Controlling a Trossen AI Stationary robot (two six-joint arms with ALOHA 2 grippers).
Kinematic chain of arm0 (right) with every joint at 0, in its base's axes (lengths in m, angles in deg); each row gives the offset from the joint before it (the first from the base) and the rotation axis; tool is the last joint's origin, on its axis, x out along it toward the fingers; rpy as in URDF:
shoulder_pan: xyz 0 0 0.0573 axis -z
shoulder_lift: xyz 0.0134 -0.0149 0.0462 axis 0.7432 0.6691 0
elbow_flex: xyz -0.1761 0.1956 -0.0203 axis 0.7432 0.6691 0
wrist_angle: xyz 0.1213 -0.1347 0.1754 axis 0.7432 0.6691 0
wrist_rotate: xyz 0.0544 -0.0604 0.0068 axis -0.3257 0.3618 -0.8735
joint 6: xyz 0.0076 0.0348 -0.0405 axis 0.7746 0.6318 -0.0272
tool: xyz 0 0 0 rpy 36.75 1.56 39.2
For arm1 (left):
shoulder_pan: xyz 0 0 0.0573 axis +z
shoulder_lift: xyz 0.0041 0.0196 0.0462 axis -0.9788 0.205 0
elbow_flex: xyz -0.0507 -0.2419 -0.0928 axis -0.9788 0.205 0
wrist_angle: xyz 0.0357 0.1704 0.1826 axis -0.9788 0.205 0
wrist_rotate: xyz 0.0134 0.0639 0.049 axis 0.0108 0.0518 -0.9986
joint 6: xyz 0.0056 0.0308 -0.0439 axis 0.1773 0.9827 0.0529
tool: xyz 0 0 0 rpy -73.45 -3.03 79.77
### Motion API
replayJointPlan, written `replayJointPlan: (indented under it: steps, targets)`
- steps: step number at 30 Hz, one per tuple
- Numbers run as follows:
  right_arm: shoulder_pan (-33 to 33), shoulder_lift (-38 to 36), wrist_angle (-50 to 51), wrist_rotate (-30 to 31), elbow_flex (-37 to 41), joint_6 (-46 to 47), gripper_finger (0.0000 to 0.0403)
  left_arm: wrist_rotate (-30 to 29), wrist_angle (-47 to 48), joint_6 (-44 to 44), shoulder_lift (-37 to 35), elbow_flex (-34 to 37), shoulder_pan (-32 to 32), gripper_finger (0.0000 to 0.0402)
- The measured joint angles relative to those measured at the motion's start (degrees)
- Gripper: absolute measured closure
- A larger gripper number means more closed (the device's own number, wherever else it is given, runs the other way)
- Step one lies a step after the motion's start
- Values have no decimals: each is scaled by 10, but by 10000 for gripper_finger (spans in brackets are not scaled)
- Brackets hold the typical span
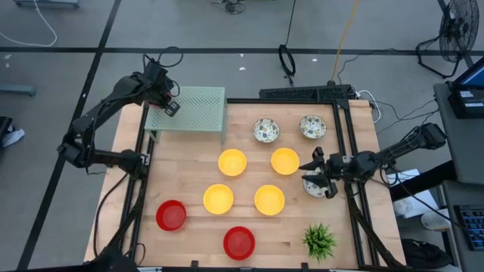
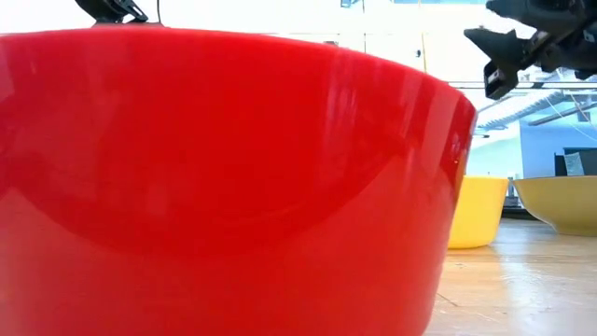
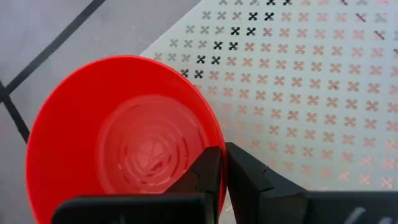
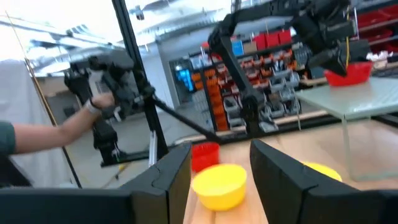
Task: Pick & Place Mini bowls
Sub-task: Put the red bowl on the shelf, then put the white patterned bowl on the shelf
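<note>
A red mini bowl (image 3: 124, 149) is pinched by its rim in the left gripper (image 3: 222, 177), at the outer edge of the perforated green shelf (image 1: 187, 108) on the tabletop's (image 1: 197, 170) far left corner. The right gripper (image 1: 314, 171) hovers with fingers spread over a floral mini bowl (image 1: 316, 187) near the right edge. Four yellow mini bowls (image 1: 232, 162) sit mid-table.

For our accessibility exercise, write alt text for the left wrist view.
The left tool pinches the rim of a red mini bowl, its two dark fingers closed on the edge. The bowl sits at the corner of a pale perforated shelf, with grey floor beyond.
</note>
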Motion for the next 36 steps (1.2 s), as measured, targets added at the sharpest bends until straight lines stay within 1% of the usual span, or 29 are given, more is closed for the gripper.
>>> replayJointPlan:
  steps: [8, 19, 26, 30, 36]
  targets:
    - [0, 0, -37, 0, 0, 0, 252, -21, -3, 0, 0, 0, 0, 371]
    - [0, 0, -38, 0, 0, 0, 252, -18, -3, -20, 0, 0, -6, 370]
    - [0, 0, -38, 1, 0, 0, 252, -22, -4, -29, 0, 0, -26, 356]
    - [0, 0, -37, 2, 0, 0, 252, -41, -5, -33, 0, 0, -35, 338]
    - [0, 0, -33, 2, 0, 0, 252, -53, -5, -48, 0, 0, -41, 283]
